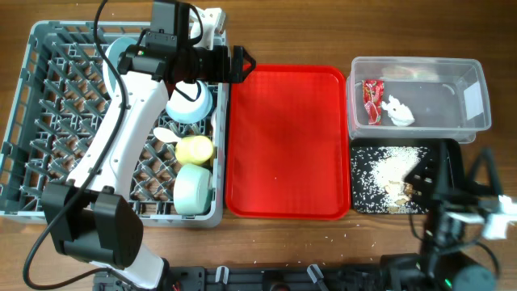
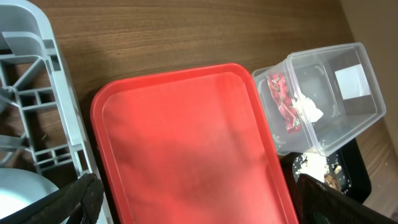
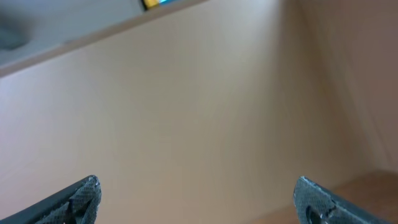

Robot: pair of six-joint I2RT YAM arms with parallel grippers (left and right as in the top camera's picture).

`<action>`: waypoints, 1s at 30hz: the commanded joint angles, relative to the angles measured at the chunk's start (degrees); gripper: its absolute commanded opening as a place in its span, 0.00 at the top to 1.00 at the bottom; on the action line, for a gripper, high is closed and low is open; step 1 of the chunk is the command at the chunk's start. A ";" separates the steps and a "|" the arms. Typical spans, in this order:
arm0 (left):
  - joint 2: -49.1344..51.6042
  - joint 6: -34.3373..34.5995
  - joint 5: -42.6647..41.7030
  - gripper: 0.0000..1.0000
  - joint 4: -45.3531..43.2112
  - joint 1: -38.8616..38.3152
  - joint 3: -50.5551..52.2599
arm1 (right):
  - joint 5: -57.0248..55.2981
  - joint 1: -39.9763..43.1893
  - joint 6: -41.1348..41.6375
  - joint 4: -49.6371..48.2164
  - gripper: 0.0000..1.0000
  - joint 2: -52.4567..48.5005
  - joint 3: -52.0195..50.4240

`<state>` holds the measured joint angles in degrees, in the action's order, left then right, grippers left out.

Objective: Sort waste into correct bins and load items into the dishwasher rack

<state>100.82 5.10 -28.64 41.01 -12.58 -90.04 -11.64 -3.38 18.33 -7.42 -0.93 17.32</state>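
The grey dishwasher rack (image 1: 48,121) holds the pale blue plate (image 1: 121,50), pale bowl (image 1: 191,101), white spoon (image 1: 166,135), yellow cup (image 1: 195,149) and mint-green bowl (image 1: 194,187). I cannot make out the fork. The clear tub (image 1: 420,93) holds the red-and-white wrapper (image 1: 371,101) and the tissue (image 1: 399,111). Rice-like crumbs (image 1: 388,170) lie in the black tray (image 1: 362,202). My left gripper (image 1: 242,65) is open and empty at the rack's right edge, above the red tray (image 2: 186,143). My right gripper (image 1: 440,174) is open and empty over the black tray's right end.
The flat red tray (image 1: 287,141) lies between the rack and the bins. The left wrist view shows the clear tub (image 2: 336,93), wrapper (image 2: 281,102), tissue (image 2: 309,111) and rack corner (image 2: 37,112). The right wrist view shows only a beige wall between my fingers (image 3: 199,199).
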 commanded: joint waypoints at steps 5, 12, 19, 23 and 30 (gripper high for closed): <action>-1.16 0.50 -0.87 0.00 -0.07 0.33 -0.22 | 7.23 0.28 3.37 1.64 0.00 0.74 -15.52; -1.16 0.50 -0.87 0.00 -0.07 0.33 -0.22 | 11.93 -1.27 -4.63 6.99 0.00 0.79 -17.05; -1.16 0.50 -0.87 0.00 -0.07 0.33 -0.22 | 11.93 -1.27 -4.66 7.02 0.00 0.72 -17.03; -1.16 0.50 -0.87 0.00 -0.07 0.33 -0.22 | 11.93 -1.27 -4.66 7.02 0.00 0.72 -17.03; -1.16 0.50 -0.87 0.00 -0.07 0.33 -0.22 | 11.93 -1.27 -4.68 7.02 0.00 0.72 -17.03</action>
<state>100.82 5.10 -28.64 41.01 -12.58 -90.04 -1.04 -4.47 14.81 -0.34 -0.86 0.36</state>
